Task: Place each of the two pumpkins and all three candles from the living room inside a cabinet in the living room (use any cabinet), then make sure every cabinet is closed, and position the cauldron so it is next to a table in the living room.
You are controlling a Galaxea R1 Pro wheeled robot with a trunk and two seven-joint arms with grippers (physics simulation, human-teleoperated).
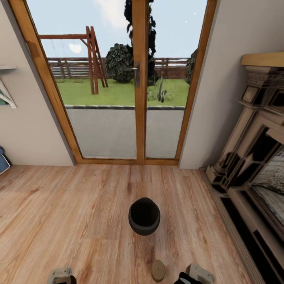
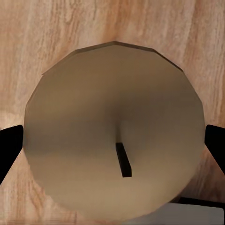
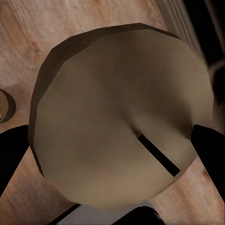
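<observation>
The black cauldron (image 1: 144, 216) stands upright on the wood floor straight ahead, its mouth open and dark. Near my right arm, one beige candle (image 1: 158, 270) rests on the floor, and it also shows at the edge of the right wrist view as candle (image 3: 4, 105). In the left wrist view, my left gripper (image 2: 112, 145) is shut on an off-white candle (image 2: 112, 108), with dark fingers (image 2: 9, 145) against both of its sides. My right gripper (image 3: 112, 150) grips another off-white candle (image 3: 117, 93) the same way. Pumpkins, cabinet and table are out of view.
A wood-framed glass patio door (image 1: 138, 98) fills the wall ahead, with a garden behind it. A dark ornate fireplace (image 1: 256, 157) runs along the right side. Bare wood floor (image 1: 59, 221) spreads to the left of the cauldron.
</observation>
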